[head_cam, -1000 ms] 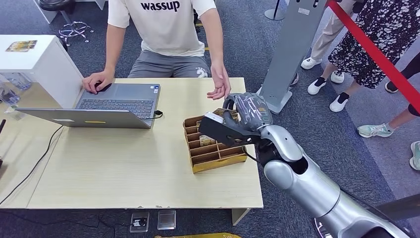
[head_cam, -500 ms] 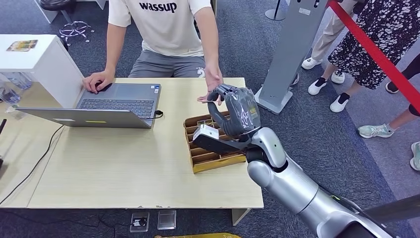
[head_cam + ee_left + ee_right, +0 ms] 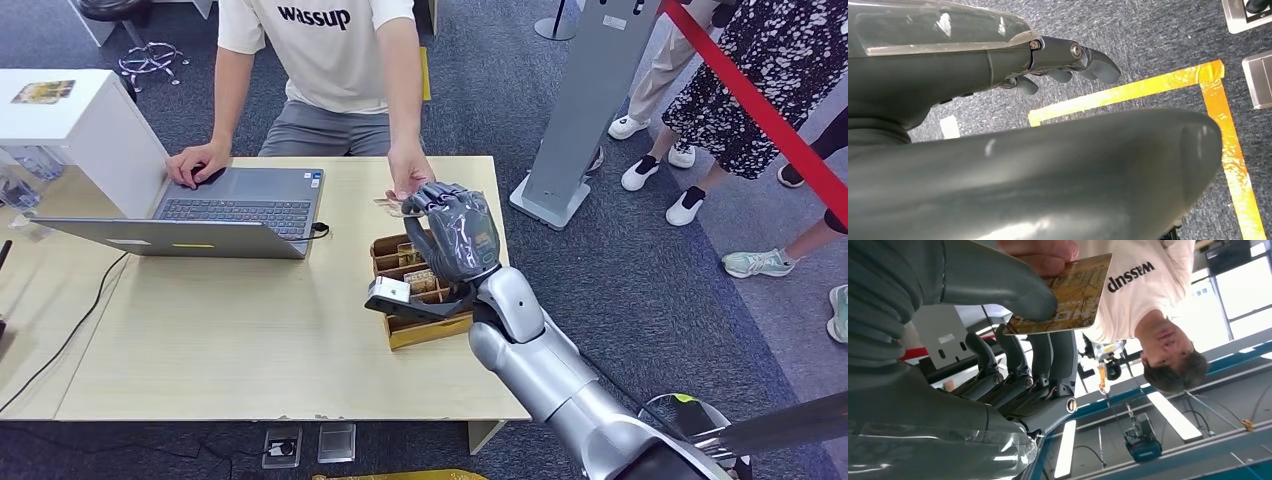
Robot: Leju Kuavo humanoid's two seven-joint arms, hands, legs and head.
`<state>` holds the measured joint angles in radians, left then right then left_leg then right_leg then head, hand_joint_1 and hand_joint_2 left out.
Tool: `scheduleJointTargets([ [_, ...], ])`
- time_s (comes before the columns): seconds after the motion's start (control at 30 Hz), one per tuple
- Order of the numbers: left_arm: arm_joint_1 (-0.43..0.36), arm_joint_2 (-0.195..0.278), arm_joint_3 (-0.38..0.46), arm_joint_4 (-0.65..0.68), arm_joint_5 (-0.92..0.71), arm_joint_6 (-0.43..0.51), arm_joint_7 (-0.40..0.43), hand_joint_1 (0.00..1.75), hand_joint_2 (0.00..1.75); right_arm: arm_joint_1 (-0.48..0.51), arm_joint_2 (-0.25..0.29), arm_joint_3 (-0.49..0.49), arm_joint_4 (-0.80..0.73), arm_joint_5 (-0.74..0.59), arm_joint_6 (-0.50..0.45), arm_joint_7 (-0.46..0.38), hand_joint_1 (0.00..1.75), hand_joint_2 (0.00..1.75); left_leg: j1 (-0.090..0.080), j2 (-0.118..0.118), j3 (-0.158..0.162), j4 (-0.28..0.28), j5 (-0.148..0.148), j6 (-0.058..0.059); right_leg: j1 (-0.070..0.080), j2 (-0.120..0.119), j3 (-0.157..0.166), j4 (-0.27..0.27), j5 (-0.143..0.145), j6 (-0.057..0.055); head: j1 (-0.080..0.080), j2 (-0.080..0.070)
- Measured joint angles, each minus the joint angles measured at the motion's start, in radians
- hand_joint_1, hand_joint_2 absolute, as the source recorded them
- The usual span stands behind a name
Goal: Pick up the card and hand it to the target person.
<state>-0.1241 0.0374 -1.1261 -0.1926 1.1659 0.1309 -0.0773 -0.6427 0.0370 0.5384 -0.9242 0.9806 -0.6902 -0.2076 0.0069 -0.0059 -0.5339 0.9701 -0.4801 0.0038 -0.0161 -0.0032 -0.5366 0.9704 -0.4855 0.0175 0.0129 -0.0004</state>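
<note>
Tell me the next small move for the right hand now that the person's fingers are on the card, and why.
Probably ease the right hand open and let go. The card is pinched under its thumb, and the person's hand already grips the card's far edge, so the handover looks ready. Keep the arm in place above the table while releasing.

Light wooden tabletop [image 3: 250, 330], open laptop [image 3: 215, 212] at ten o'clock, brown compartmented card box [image 3: 420, 300] at three o'clock, near the right edge
</note>
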Motion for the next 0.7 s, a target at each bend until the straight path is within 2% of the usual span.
scheduleJointTargets([
  [0.2,0.000,0.000,-0.012,0.000,0.004,-0.007,-0.003,0.00,0.00,0.021,0.056,-0.107,0.042,0.088,-0.001,-0.025,1.43,1.75,0.000,0.000,0.000,0.000,0.000,0.000,0.000,0.000,0.000,0.000,0.000,0.000,0.000,0.000],
  [0.33,0.000,0.000,-0.017,0.000,0.004,-0.014,-0.010,0.00,0.00,0.034,0.082,-0.169,0.050,0.133,-0.001,-0.040,0.00,1.75,0.000,0.000,0.000,0.000,0.000,0.000,0.000,0.000,0.000,0.000,0.000,0.000,0.000,0.000],
  [0.53,-0.003,0.000,-0.024,0.000,0.003,-0.013,-0.025,0.00,0.00,0.047,0.110,-0.234,0.053,0.125,-0.001,-0.074,0.00,1.75,0.000,0.000,0.000,0.000,0.000,0.000,0.000,0.000,0.000,0.000,0.000,0.000,0.000,0.000],
  [0.6,-0.003,0.000,-0.026,0.000,0.009,-0.010,-0.028,0.00,0.00,0.050,0.119,-0.255,0.056,0.063,-0.001,-0.109,0.00,1.75,0.000,0.000,0.000,0.000,0.000,0.000,0.000,0.000,0.000,0.000,0.000,0.000,0.000,0.000],
  [0.7,-0.002,0.000,-0.026,0.000,0.024,-0.005,-0.030,0.00,0.00,0.048,0.130,-0.269,0.065,-0.099,-0.001,-0.162,0.00,1.75,0.000,0.000,0.000,0.000,0.000,0.000,0.000,0.000,0.000,0.000,0.000,0.000,0.000,0.000],
])
